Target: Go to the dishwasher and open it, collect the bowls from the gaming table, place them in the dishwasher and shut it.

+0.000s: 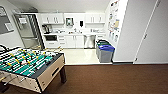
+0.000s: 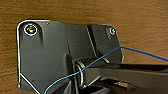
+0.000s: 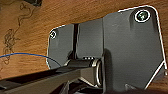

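Head view: dishwasher (image 1: pixel 89 41) set under far kitchenette counter (image 1: pixel 75 33), door shut, left of recycling bins (image 1: pixel 106 53). Foosball table (image 1: pixel 30 66) near left on brown carpet (image 1: pixel 112 78). Gripper finger states: cannot tell.

I'm looking across brown carpet (image 1: pixel 107 80) toward a kitchenette with a pale glossy floor (image 1: pixel 77 56). White upper cabinets (image 1: pixel 52 18) and lower cabinets (image 1: pixel 71 41) line the far wall, with a countertop (image 1: pixel 75 33) between them. A foosball table (image 1: pixel 30 66) with a green field stands on the carpet. Grey bins with blue and green lids (image 1: pixel 105 51) sit against a white wall (image 1: pixel 132 30) hung with posters (image 1: pixel 113 17). A stainless-steel fridge (image 1: pixel 27 30) stands beside the cabinets. Light is even and bright.
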You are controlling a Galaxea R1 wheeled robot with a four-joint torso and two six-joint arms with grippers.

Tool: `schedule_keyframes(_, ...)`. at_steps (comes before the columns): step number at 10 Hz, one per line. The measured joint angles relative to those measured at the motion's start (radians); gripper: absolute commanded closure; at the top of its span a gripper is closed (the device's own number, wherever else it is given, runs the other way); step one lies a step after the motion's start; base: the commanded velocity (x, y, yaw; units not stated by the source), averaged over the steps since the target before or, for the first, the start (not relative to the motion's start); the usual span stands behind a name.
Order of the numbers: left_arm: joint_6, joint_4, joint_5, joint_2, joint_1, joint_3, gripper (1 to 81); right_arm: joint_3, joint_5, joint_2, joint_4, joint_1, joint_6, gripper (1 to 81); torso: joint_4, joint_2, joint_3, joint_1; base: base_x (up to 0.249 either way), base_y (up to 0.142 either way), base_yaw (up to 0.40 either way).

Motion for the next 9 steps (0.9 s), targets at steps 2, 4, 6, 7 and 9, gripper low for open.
schedule_keyframes(2,0.000,0.000,0.000,0.000,0.000,0.000,1.0,-0.003,0.000,0.001,0.000,0.000,0.000,1.0,0.000,0.000,0.000,0.000,0.171,0.000,0.000)
schedule_keyframes(4,0.000,0.000,0.002,0.003,0.000,0.000,1.0,-0.003,0.000,0.001,0.000,0.000,0.000,1.0,0.000,0.000,0.000,0.000,0.171,0.000,0.000)
schedule_keyframes(6,0.000,0.000,0.000,0.003,0.000,-0.002,1.0,-0.005,0.000,0.001,0.001,0.000,0.000,1.0,0.000,0.000,0.000,0.000,0.171,0.000,0.000)
schedule_keyframes(7,0.000,0.000,0.001,0.003,0.000,-0.011,1.0,-0.005,0.000,0.000,0.001,0.000,0.000,1.0,0.000,0.000,0.000,0.000,0.171,0.000,0.000)
schedule_keyframes(9,0.000,0.000,0.002,0.010,0.001,-0.021,1.0,-0.007,0.000,0.001,0.001,0.000,0.000,1.0,0.000,0.000,0.000,0.000,0.174,0.000,0.000)
